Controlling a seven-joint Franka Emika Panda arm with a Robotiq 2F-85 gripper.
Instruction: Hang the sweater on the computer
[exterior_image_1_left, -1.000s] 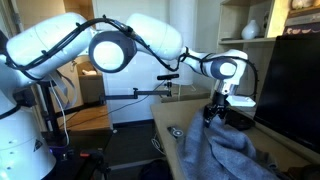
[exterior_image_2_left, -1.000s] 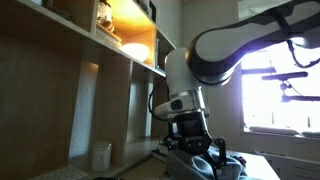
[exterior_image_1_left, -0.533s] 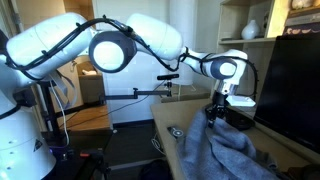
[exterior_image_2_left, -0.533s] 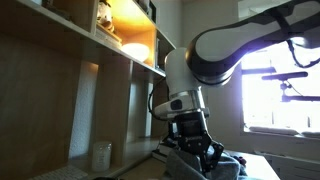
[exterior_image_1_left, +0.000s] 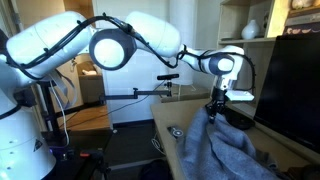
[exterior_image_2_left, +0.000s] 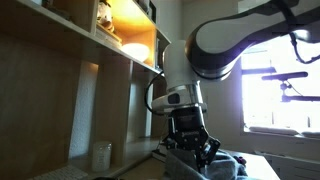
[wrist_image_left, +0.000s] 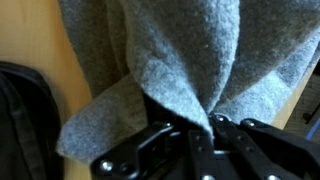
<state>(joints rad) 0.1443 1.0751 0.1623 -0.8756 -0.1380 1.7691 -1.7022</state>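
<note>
The grey-blue knit sweater (exterior_image_1_left: 226, 150) lies heaped on the wooden desk (exterior_image_1_left: 165, 119), with a peak pulled up to my gripper (exterior_image_1_left: 213, 112). In the wrist view the gripper (wrist_image_left: 200, 128) is shut on a pinched fold of the sweater (wrist_image_left: 190, 50), which fills most of the frame. The computer (exterior_image_1_left: 296, 85), a tall black monitor with a dark screen, stands just right of the gripper at the desk's back. In an exterior view, against a bright window, the gripper (exterior_image_2_left: 196, 150) hangs over the rumpled sweater (exterior_image_2_left: 228, 166).
A small dark flat device (exterior_image_1_left: 175, 131) lies on the desk near the sweater's edge. Wall shelves with a lit bowl (exterior_image_2_left: 135, 50) rise beside the arm. A black object (wrist_image_left: 25, 110) sits left of the fabric in the wrist view. A tripod arm (exterior_image_1_left: 140, 94) reaches in behind.
The jaws have closed on a fold of the sweater. The gripper has risen slightly, drawing the cloth up with it.
</note>
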